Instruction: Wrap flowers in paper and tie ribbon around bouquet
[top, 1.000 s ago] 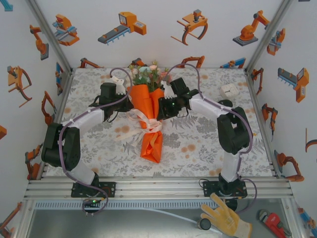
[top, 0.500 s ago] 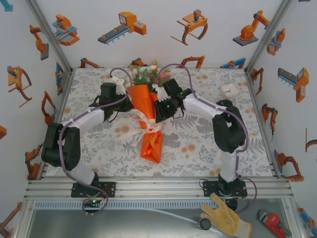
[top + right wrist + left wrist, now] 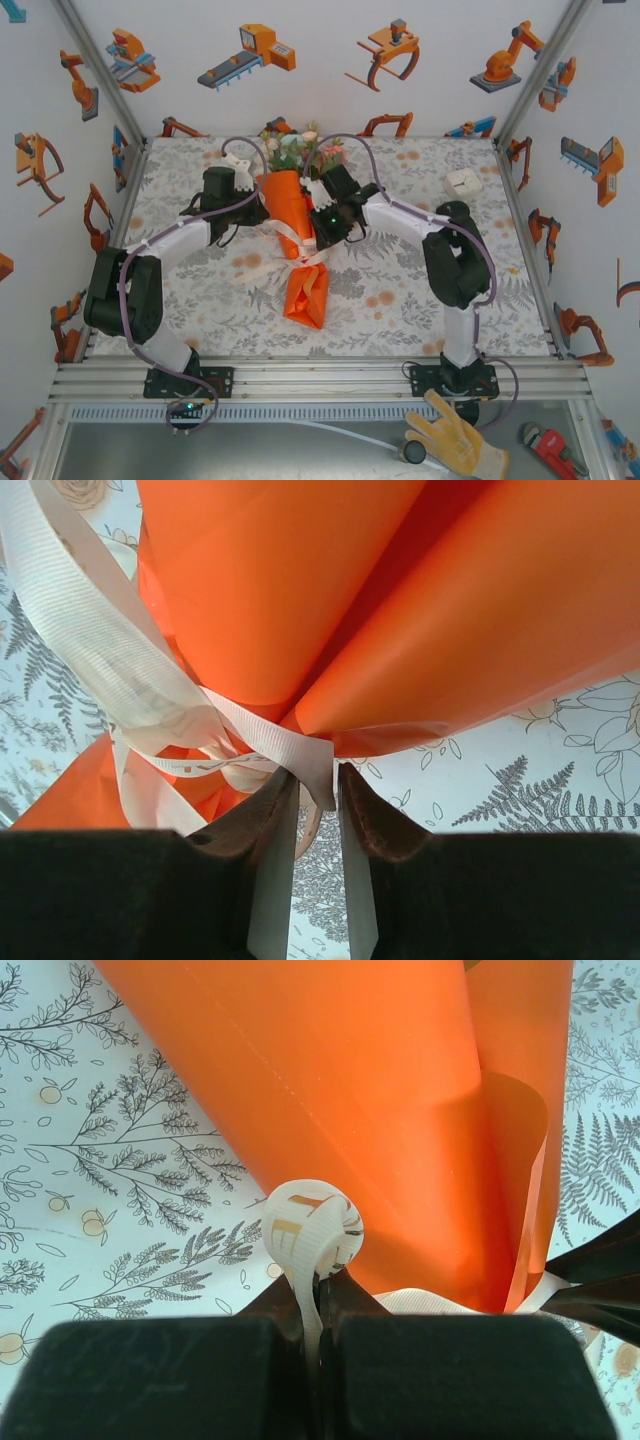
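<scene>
The bouquet point(image 3: 288, 203) lies mid-table, an orange paper point(image 3: 350, 1090) cone with the flowers point(image 3: 300, 150) sticking out of its far end. The cream ribbon point(image 3: 300, 246) is wound round the cone's waist. My left gripper point(image 3: 262, 212) stands at the cone's left side, shut on a ribbon loop point(image 3: 312, 1228) that curls out of its fingertips point(image 3: 345, 1295). My right gripper point(image 3: 318, 235) is at the cone's right side by the knot. Its jaws are a narrow gap apart, and a ribbon end point(image 3: 318, 770) hangs between the tips of my right gripper point(image 3: 318, 785). The orange paper point(image 3: 400, 600) spreads above them.
A small white box point(image 3: 462, 182) sits at the back right of the table. A yellow glove point(image 3: 455, 440) and a red wrench point(image 3: 550, 450) lie below the table's front rail. Patterned walls close in the left, right and back sides.
My right gripper has moved left and nearer along the cone to the ribbon knot, and its jaws have narrowed. The left gripper and the bouquet have stayed put.
</scene>
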You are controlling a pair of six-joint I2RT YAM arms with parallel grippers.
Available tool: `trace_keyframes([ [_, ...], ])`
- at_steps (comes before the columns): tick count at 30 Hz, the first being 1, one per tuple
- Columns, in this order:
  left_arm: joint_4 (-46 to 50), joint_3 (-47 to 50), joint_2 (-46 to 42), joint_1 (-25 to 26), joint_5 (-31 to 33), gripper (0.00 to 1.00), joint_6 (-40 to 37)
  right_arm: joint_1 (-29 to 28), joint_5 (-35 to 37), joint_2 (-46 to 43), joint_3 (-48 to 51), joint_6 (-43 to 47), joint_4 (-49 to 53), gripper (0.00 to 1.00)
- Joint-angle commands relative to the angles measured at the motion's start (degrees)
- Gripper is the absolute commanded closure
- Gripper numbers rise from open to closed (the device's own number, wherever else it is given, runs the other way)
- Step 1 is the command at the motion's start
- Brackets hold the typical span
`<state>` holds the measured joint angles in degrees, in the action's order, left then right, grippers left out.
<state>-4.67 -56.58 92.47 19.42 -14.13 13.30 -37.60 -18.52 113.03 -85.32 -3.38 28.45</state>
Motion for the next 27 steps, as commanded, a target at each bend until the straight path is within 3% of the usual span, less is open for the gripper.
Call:
trace_keyframes([
  [1,0.33,-0.95,0.10,0.13,-0.38,1.00,-0.03,-1.58,5.05,-2.59,1.89,1.41,-3.09,0.79],
  [8,3.52,2.48,-2.55,0.16,0.34,1.00,2.45,-6.61,18.81,-6.96,7.63,5.77,-13.73,0.91],
  [14,5.27,7.56,-7.20,0.11,2.96,1.00,6.36,-8.68,25.87,-13.04,13.71,8.24,-21.81,1.00],
  [21,3.59,12.12,-13.29,0.15,1.37,1.00,7.48,-11.20,30.85,-15.91,19.25,10.91,-30.12,1.00],
  [27,2.16,13.90,-13.78,0.10,1.46,1.00,7.11,-12.29,36.22,-14.72,25.66,13.04,-47.04,1.00],
])
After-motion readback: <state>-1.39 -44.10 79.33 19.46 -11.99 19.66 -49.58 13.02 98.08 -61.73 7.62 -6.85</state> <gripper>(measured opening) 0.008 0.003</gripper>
